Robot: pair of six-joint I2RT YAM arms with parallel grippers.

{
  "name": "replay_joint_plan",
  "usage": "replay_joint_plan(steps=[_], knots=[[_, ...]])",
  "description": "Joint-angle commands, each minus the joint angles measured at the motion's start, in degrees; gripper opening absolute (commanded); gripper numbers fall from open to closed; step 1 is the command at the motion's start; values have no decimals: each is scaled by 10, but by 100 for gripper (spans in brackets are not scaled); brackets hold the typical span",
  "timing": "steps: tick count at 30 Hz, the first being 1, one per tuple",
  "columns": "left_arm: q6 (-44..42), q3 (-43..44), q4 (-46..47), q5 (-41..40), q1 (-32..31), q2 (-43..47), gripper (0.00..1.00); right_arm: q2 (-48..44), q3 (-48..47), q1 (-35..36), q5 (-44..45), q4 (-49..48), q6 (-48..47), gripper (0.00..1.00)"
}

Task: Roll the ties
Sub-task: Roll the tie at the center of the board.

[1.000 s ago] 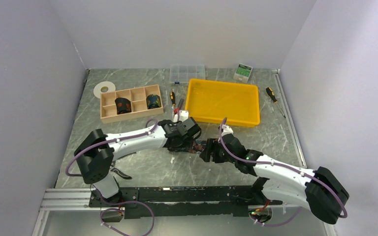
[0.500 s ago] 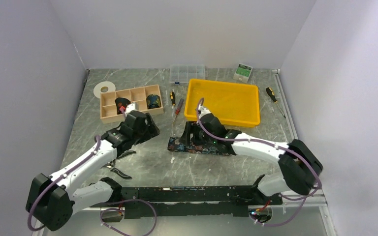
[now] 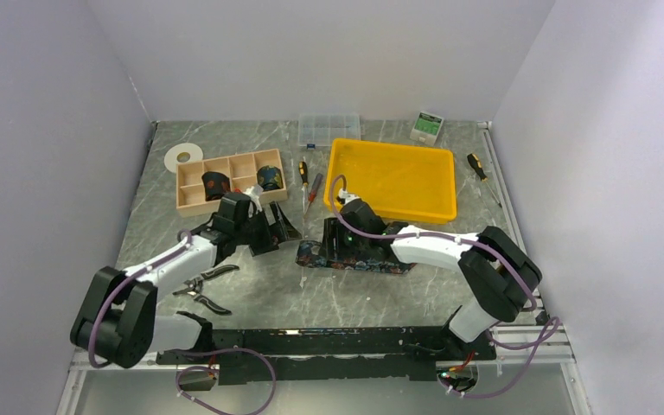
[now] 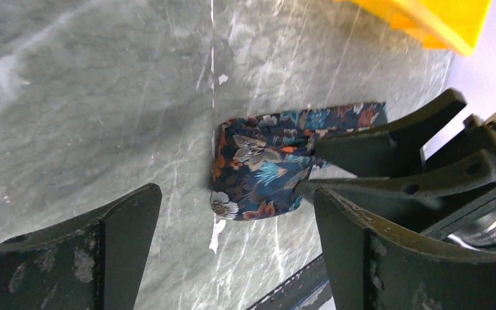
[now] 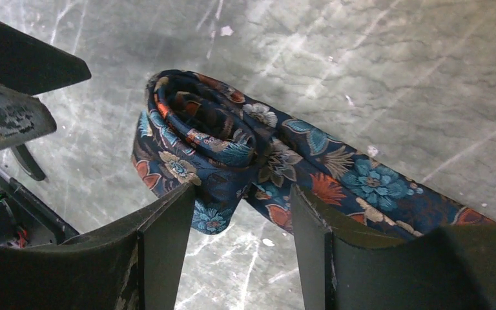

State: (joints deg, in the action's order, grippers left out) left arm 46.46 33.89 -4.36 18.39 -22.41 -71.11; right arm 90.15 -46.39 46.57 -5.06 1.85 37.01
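Observation:
One tie (image 3: pixel 359 258) lies on the marble table, its left end coiled into a loose roll (image 5: pixel 200 123) and the rest trailing right as a flat strip (image 5: pixel 374 187). My right gripper (image 5: pixel 236 226) stands open just above that roll; fabric lies at the fingertips, not pinched. In the top view the right gripper (image 3: pixel 337 244) sits over the tie's left part. My left gripper (image 3: pixel 284 232) is open wide, a short way left of the roll (image 4: pixel 261 165), nothing between its fingers (image 4: pixel 123 239). Two rolled ties (image 3: pixel 216 183) (image 3: pixel 268 177) sit in the wooden box (image 3: pixel 192 206).
A yellow tray (image 3: pixel 437 212) stands behind the tie. Black-handled pliers (image 3: pixel 203 290) lie near the left arm. Screwdrivers (image 3: pixel 304 173) (image 3: pixel 477 166), a clear organiser box (image 3: pixel 328 128), a white tape ring (image 3: pixel 183 156) and a small green-white box (image 3: pixel 428 127) lie along the back.
My left gripper let go of the tie, swung left toward the wooden box, came part-way back and opened wider. My right gripper moved left along the tie to the roll, its jaws narrowing.

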Motion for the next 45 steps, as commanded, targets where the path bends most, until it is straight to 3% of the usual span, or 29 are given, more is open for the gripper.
replay_joint_plan(steps=[1, 13, 18, 23, 37, 40, 45], knots=[[-45, 32, 27, 74, 2, -34, 94, -16, 25, -18, -1, -9, -8, 59], [-81, 44, 77, 151, -21, -105, 94, -23, 86, -46, -23, -44, -9, 57], [-129, 93, 26, 142, -68, -151, 94, -23, 101, -57, -33, -56, -13, 57], [-137, 100, -11, 113, -71, -173, 94, -19, 113, -62, -44, -71, -14, 56], [-84, 74, 120, 200, -72, -242, 78, -18, 126, -64, -52, -89, -12, 54], [-79, 76, 135, 210, -76, -256, 68, -17, 126, -64, -54, -90, -11, 53], [-81, 79, 136, 207, -86, -262, 38, -22, 120, -63, -52, -83, -12, 53]])
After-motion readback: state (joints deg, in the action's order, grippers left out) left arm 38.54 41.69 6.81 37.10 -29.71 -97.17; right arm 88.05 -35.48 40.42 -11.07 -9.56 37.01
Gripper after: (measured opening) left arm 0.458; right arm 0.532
